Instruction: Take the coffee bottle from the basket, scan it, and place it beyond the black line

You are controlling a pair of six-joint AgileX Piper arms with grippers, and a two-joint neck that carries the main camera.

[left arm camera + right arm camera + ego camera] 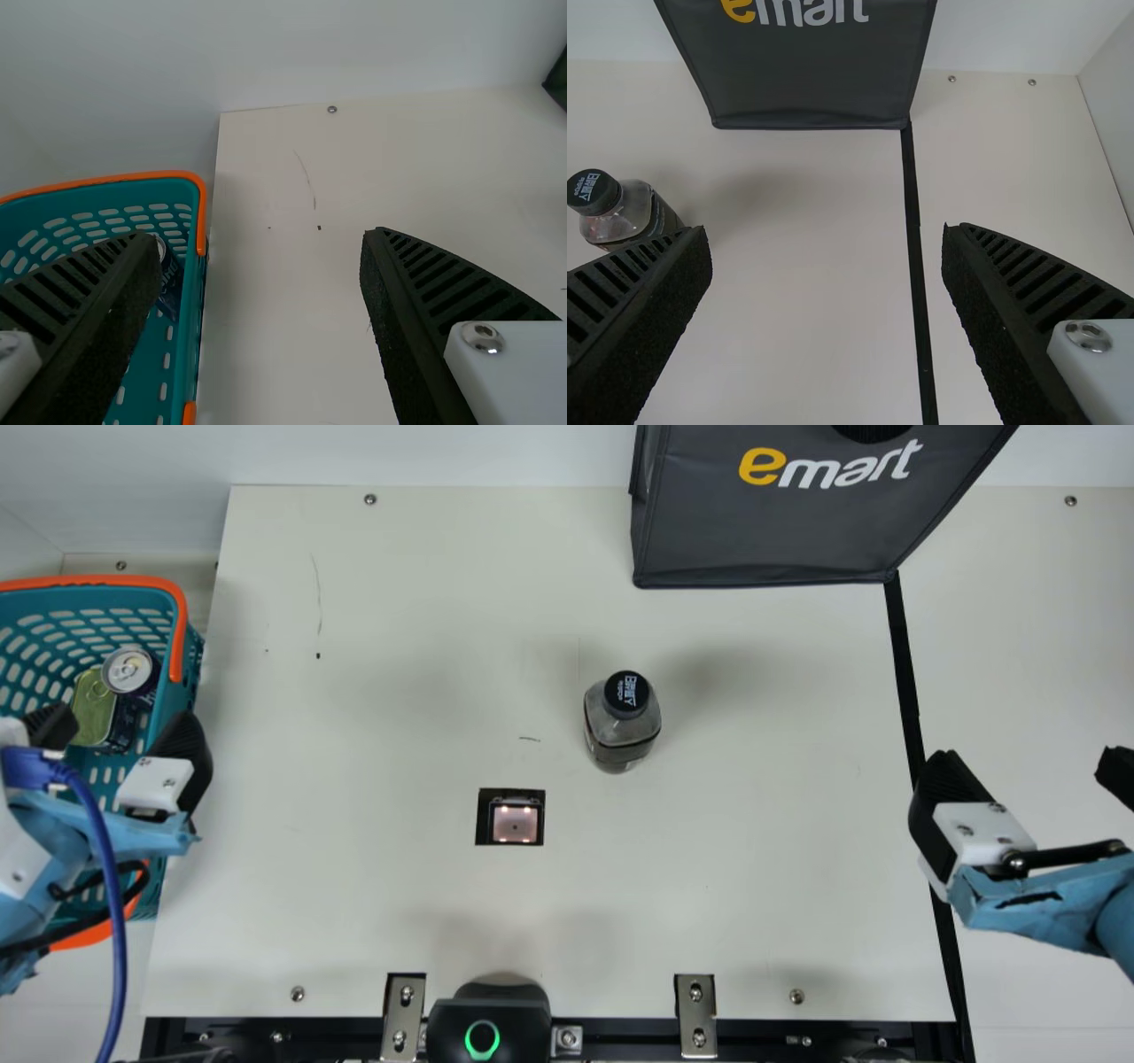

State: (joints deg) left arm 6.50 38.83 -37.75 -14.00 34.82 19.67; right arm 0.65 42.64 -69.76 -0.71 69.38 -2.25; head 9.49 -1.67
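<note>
We find the scanner (515,824) nearest, at the table (337,921); slightly farther, the right claw (1030,766), wide, above the black line (905,677); the left claw (121,731), also wide, over the basket (133,595); past the scanner, we see the coffee bottle (620,731) upright on the table, on the scanner's side of the line; a can (129,670) and a tin (92,707) in the basket; farthest, a dark bag (762,536).

- Cream table (399,691) (a bit scratched, from where I'm standing), black line (905,664) down its right
- Coffee bottle (623,726) upright near mid-table
- Scanner (515,825) nearby
- Dark bag (762,536) at the back
- Teal basket (193,651) by the left edge
</note>
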